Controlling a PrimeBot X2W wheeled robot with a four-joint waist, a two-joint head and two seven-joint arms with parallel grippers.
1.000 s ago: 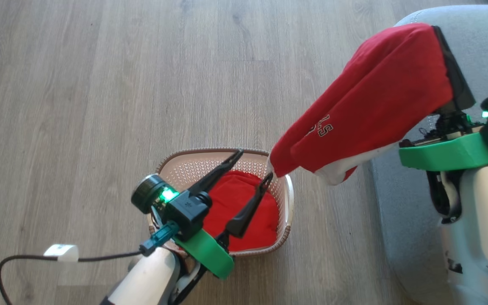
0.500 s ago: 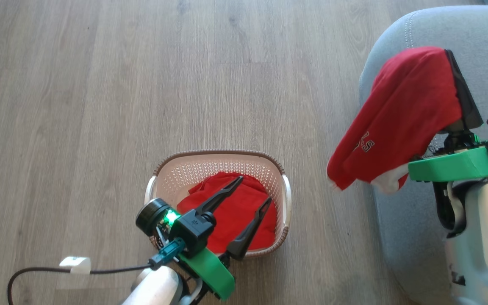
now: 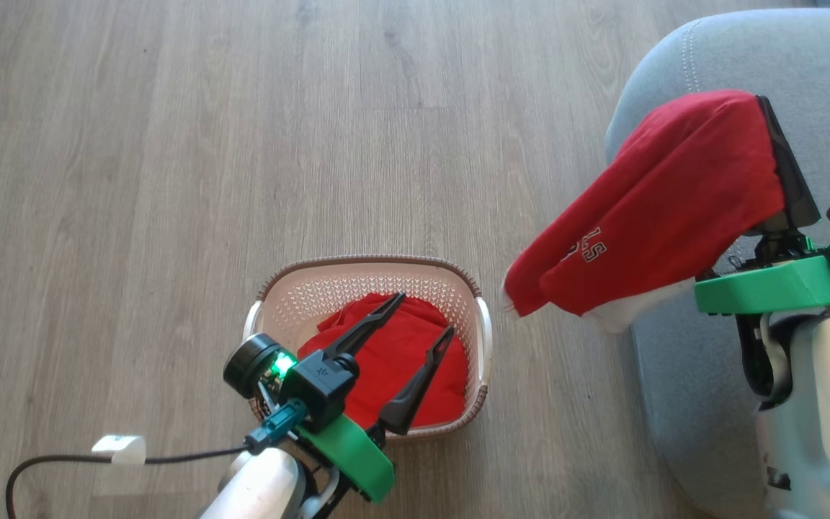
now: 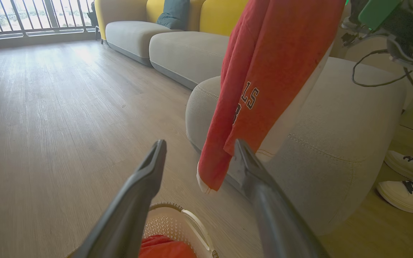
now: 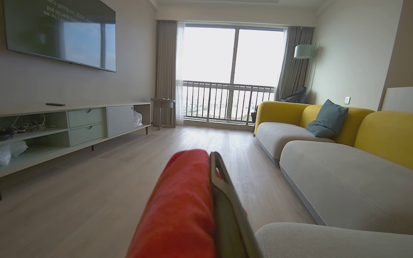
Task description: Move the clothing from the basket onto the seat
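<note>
— Checking the right gripper (image 3: pixel 758 104): pinching anything?
— Pinching, yes. Pressing its two long dark fingers together on a bright red soft fabric garment with white trim and dark lettering (image 3: pixel 660 209), holding it up in the air.
— Hanging where?
— Draping down and leftward from the fingers, hovering with its top over the rounded edge of the large grey fabric-upholstered sofa seat (image 3: pixel 717 58), dangling with its lower end past that edge, above the pale wood-plank floor (image 3: pixel 170 180), between seat and basket. Touching the cushion or not: not showing clearly.
— And looking at the left gripper (image 3: pixel 426 313)?
— Hovering over the small rectangular cream plastic basket with perforated sides and a brown braided-look rim (image 3: pixel 357 260), spreading its fingers wide, gripping nothing.
— Pointing at what?
— Pointing across a second crumpled bright red garment (image 3: pixel 393 360) lying inside the basket, beneath the fingertips, well apart from the seat.
</note>
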